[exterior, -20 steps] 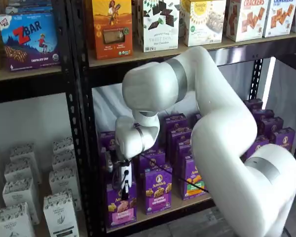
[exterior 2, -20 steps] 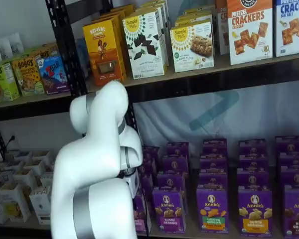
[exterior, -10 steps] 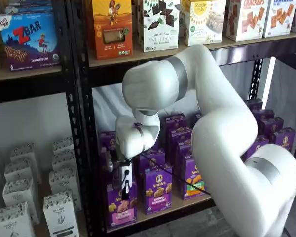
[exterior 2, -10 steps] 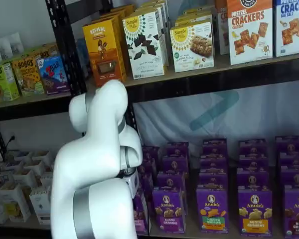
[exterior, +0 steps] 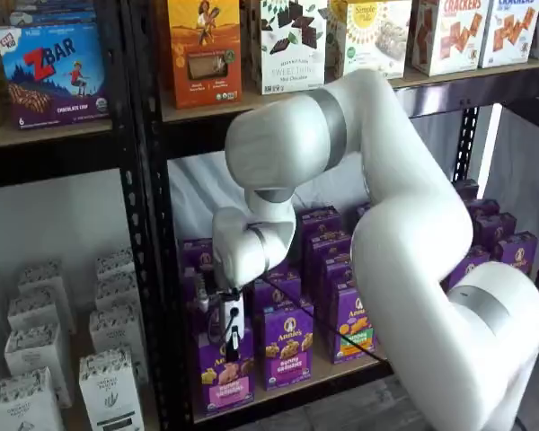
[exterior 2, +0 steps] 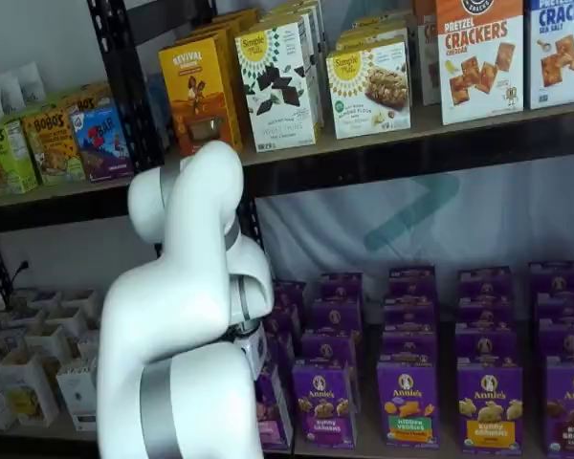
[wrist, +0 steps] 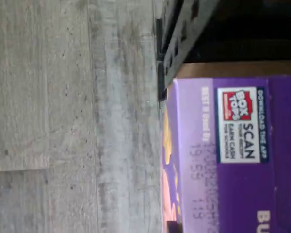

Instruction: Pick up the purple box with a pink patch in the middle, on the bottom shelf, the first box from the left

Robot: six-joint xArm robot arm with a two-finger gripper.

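My claw [exterior: 231,346] hangs lower left of centre over the upright Annie's purple box [exterior: 223,375], its top reading "BOX TOPS SCAN"; grip shut on the box.

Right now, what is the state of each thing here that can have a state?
purple box: upright, closed, at the front of the bottom shelf, pink panel facing out.
pincer: down in front of the box's upper part; shut on the box.
arm: bent, reaching down to the bottom shelf.
neighbour carton: upright, untouched beside the purple box.
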